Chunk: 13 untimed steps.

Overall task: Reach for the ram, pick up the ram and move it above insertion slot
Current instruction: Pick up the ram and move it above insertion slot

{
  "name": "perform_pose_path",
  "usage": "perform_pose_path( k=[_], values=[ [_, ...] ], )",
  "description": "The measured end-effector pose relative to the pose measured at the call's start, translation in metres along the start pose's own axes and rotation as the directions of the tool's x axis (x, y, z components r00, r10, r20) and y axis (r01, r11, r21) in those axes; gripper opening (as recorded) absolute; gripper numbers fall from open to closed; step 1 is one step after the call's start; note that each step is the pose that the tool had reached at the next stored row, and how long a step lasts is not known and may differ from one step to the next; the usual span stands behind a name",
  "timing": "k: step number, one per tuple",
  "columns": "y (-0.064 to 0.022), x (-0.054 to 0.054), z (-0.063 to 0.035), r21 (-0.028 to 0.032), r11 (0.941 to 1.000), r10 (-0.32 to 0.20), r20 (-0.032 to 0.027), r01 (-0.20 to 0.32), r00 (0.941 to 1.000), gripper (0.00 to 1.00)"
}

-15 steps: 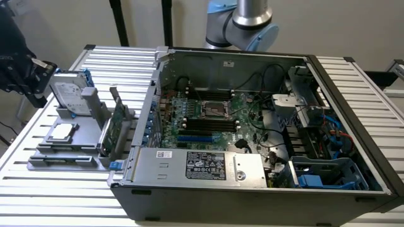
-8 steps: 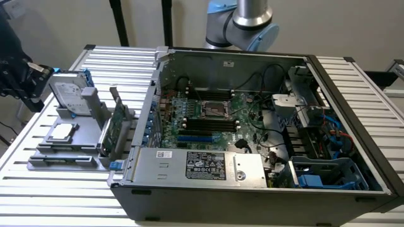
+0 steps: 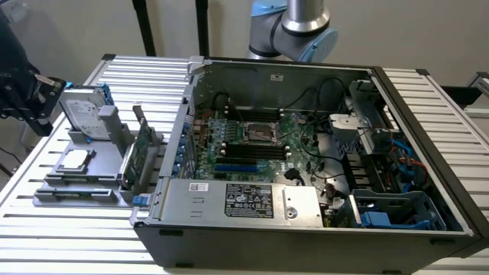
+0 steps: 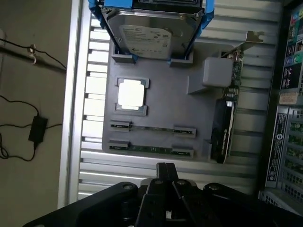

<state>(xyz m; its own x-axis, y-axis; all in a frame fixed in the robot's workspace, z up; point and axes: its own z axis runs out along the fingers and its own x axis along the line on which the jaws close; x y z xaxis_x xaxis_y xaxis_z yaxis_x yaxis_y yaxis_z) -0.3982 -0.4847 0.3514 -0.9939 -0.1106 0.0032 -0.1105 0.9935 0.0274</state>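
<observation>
The ram point(image 4: 151, 149) is a long thin green stick lying in the grey holder tray point(image 4: 161, 109), between two small end clips. A second thin strip point(image 4: 151, 128) lies parallel just beyond it. My gripper point(image 4: 165, 174) hangs above the tray's near edge, short of the ram, with its dark fingers shut together and nothing between them. In the exterior view the gripper point(image 3: 23, 91) is a dark mass at the far left, above the tray point(image 3: 77, 183). The black memory insertion slots point(image 3: 251, 150) lie on the motherboard inside the open computer case.
On the tray stand a silver hard drive point(image 4: 151, 38) in blue rails, a square processor chip point(image 4: 131, 94) and an upright expansion card point(image 4: 227, 118). The open case point(image 3: 306, 143) takes up the exterior view's right, with cables and a power supply point(image 3: 244, 200). A slatted aluminium table point(image 3: 68, 235) lies below.
</observation>
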Motion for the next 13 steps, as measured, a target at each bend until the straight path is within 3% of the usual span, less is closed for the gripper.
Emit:
perform_pose_path(
  k=[6,10,13],
  values=[
    [0.0,0.0,0.0,0.0002,0.9947,-0.103,-0.0029,0.103,0.9947,0.11],
    [0.0,0.0,-0.0001,0.0002,0.9844,-0.176,-0.0049,0.176,0.9844,0.11],
    [0.0,0.0,-0.0001,0.0001,0.9735,-0.229,-0.0065,0.229,0.9735,0.11]
  ],
)
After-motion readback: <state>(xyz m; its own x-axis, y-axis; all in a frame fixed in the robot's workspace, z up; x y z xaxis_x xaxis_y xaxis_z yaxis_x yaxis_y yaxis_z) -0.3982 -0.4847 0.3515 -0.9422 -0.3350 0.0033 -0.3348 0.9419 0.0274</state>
